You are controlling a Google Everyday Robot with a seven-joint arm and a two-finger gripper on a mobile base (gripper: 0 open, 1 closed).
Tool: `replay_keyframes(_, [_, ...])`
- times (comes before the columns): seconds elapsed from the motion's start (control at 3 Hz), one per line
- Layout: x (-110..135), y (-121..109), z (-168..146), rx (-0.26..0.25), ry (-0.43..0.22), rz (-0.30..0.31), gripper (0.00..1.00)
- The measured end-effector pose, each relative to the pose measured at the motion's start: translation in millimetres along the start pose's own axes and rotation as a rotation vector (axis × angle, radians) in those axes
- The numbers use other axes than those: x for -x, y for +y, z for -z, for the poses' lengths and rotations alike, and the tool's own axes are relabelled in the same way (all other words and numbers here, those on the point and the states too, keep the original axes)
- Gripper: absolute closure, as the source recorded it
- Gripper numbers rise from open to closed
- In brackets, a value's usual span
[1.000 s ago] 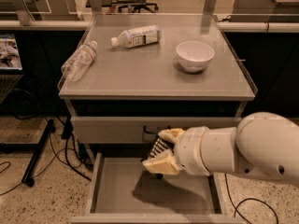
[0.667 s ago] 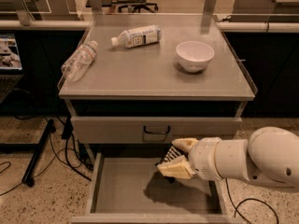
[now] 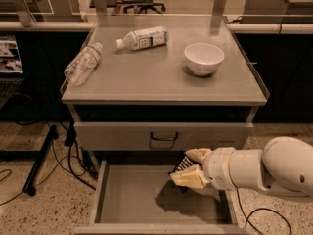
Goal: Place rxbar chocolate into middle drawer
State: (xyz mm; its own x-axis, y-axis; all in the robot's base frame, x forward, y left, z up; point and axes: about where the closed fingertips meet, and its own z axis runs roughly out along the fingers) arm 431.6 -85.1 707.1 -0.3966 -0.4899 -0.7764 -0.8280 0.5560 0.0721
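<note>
Here, the end effector [image 3: 180,167], clamped on the snack bar [image 3: 185,164], hangs over the right of the open drawer [image 3: 128,196].

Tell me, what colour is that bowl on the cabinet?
The bowl is plain white, camera view. The gripper, holding the rxbar chocolate, hangs over the middle drawer.

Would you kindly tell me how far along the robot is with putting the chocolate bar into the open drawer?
Done: the wide, shallow grey metal middle drawer stands pulled open. In hand: the gripper is closed on the small dark-wrapped rxbar chocolate and hangs over the drawer's right side, above its floor. Left: lowering and releasing the bar, since nothing lies on the grey floor yet.
</note>
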Motion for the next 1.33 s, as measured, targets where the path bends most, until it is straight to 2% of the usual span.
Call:
replay_keyframes(0.33, [-10,-10,-5,-0.032,0.016,-0.024,1.00])
replay_keyframes(0.67, [-55,-73,-41,-0.118,0.061,-0.129,1.00])
replay_keyframes(1.0, [-81,-103,-66,-0.125,0.092,-0.199,1.00])
replay_keyframes(1.33, [-104,-120,-80,-0.105,0.103,-0.298,1.00])
